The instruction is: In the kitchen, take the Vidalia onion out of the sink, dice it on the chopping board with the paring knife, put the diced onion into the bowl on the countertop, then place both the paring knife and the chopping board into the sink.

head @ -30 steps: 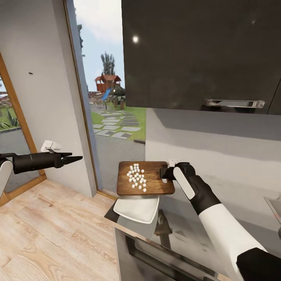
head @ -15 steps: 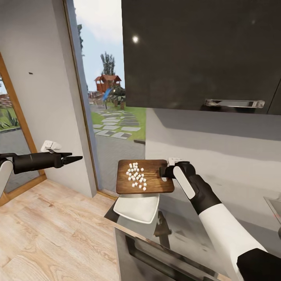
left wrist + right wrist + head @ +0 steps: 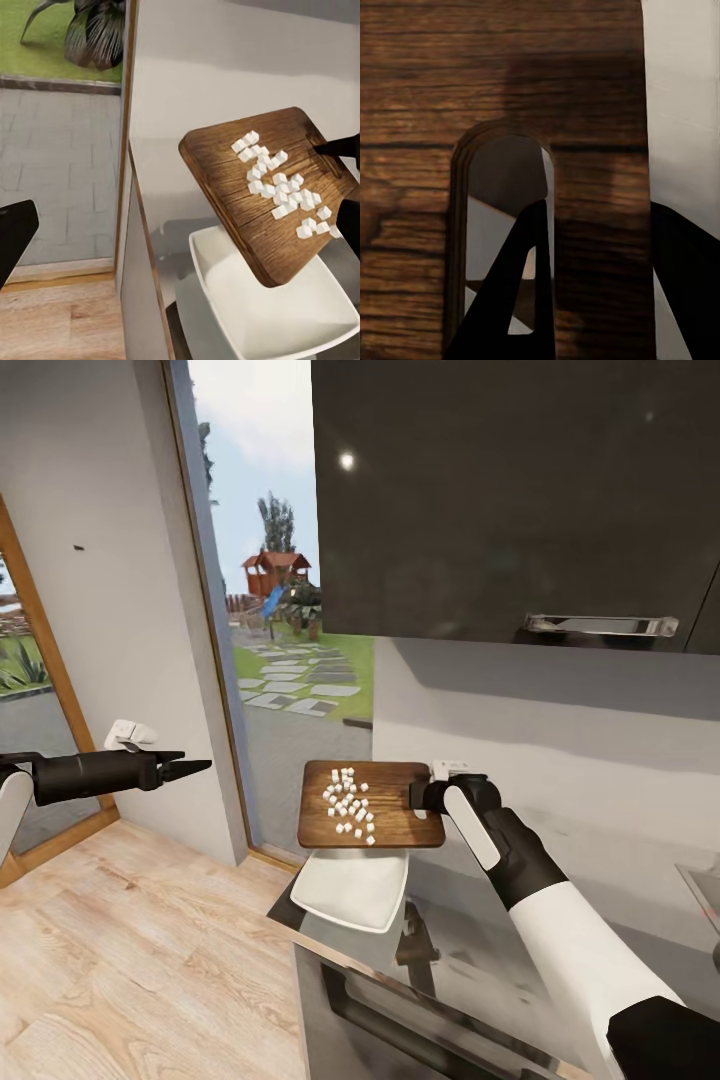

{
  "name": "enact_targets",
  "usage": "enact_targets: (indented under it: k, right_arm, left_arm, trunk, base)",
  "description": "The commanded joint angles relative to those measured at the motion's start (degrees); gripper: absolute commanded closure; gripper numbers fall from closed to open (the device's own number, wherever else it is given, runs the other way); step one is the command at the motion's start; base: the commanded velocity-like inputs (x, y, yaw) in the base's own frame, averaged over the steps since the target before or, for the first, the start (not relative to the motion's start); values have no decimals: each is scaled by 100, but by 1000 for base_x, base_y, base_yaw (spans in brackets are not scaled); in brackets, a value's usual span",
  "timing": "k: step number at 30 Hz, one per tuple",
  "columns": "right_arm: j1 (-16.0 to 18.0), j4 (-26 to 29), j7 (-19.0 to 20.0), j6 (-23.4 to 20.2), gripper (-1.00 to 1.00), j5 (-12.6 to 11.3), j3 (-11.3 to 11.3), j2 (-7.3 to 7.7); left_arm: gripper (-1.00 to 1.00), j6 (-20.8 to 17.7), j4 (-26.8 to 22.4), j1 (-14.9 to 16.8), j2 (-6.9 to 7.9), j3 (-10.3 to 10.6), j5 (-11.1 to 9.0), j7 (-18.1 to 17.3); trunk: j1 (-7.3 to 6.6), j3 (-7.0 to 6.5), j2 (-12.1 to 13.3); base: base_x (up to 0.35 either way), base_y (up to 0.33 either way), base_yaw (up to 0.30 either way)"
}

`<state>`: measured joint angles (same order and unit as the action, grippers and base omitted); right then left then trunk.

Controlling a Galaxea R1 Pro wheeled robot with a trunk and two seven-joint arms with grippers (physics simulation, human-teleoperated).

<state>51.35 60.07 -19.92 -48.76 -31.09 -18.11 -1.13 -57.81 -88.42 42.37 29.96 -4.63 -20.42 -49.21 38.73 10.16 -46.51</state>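
My right gripper [image 3: 425, 798] is shut on the handle end of the chopping board [image 3: 372, 820], one finger [image 3: 521, 292] through the slot hole. It holds the dark wooden board in the air, roughly level, above the far side of the white bowl [image 3: 350, 892]. Several white cubes of diced onion [image 3: 349, 806] lie on the board [image 3: 247, 202], towards its free end. The bowl [image 3: 285, 315] sits on the left end of the grey countertop [image 3: 470, 945]. My left gripper [image 3: 190, 765] hangs open and holding nothing, off to the left over the wood floor. The paring knife is out of view.
A glossy black upper cabinet with a chrome handle [image 3: 600, 625] hangs above the board. A corner of the sink [image 3: 705, 890] shows at the right edge. A glass door [image 3: 290, 610] to the garden stands left of the counter, and an oven front [image 3: 400, 1010] lies below it.
The right gripper has raised the board a little, and it has shifted slightly away from me above the bowl. The onion cubes stayed on it. The left arm has not moved.
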Motion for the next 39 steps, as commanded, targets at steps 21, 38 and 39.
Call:
enact_targets:
  k: [21, 38, 39]
  right_arm:
    - [-5, -62, -56, 448, 100, -29, -17, 14]
    - [-9, -66, -50, 455, 100, -21, -24, 51]
    - [-6, -66, -49, 455, 100, -20, -25, 52]
  left_arm:
    - [-100, -20, 0, 6, 1, -3, 12, -28]
    - [-100, -20, 0, 7, 1, -3, 12, -28]
    - [-100, -20, 0, 8, 1, -3, 12, -28]
  trunk:
    - [1, 9, -7]
    - [1, 9, -7]
    - [1, 9, -7]
  base:
    - [0, 0, 0]
    - [-1, 0, 0]
    - [-206, 0, 0]
